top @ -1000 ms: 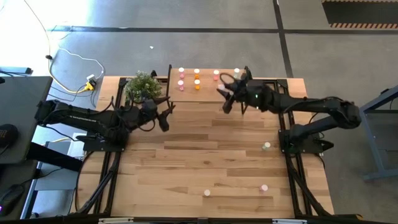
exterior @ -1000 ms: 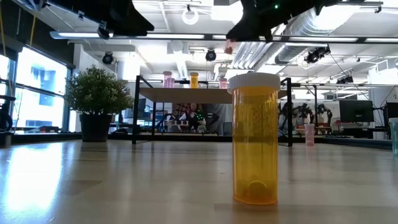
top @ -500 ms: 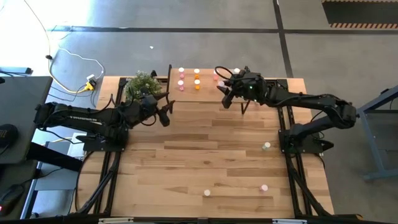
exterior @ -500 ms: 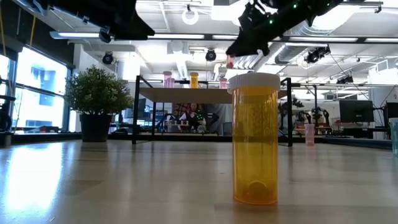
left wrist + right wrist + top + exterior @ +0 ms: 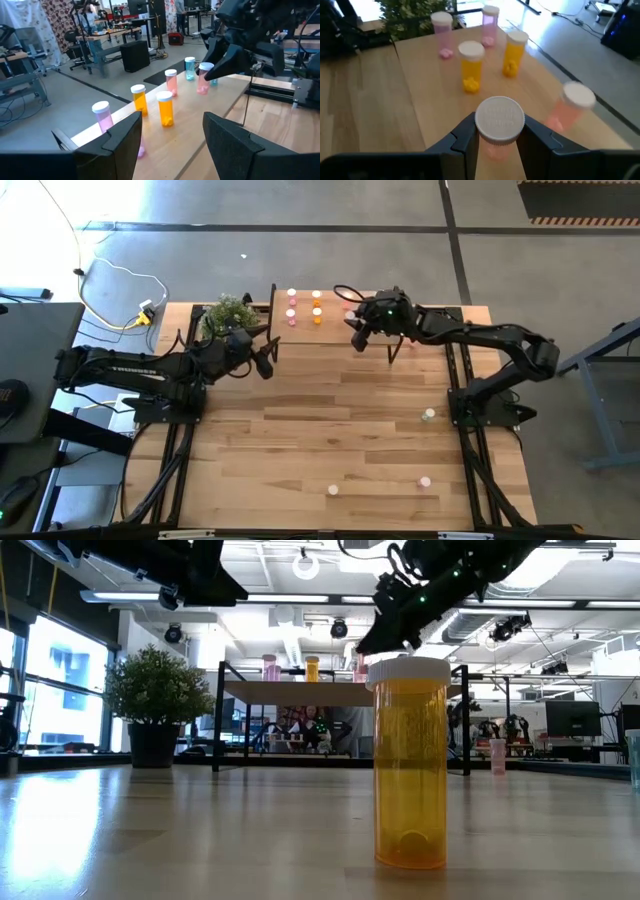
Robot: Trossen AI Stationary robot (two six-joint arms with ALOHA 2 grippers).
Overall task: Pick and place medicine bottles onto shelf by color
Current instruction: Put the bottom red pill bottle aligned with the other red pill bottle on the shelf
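Amber-orange bottle (image 5: 410, 762) with a white cap stands nearest the low camera on the plank tabletop (image 5: 200, 830); the overhead view instead shows three small bottles scattered on the near boards. Farther back, the left gripper (image 5: 268, 352) hovers just beside the potted plant (image 5: 228, 315), fingers apart, nothing between them. At the far edge the right gripper (image 5: 496, 131) is clamped on a pink white-capped bottle (image 5: 499, 125) above the shelf (image 5: 420, 80); both wrist views show that grip. Pink and orange bottles already stand on the shelf beyond it.
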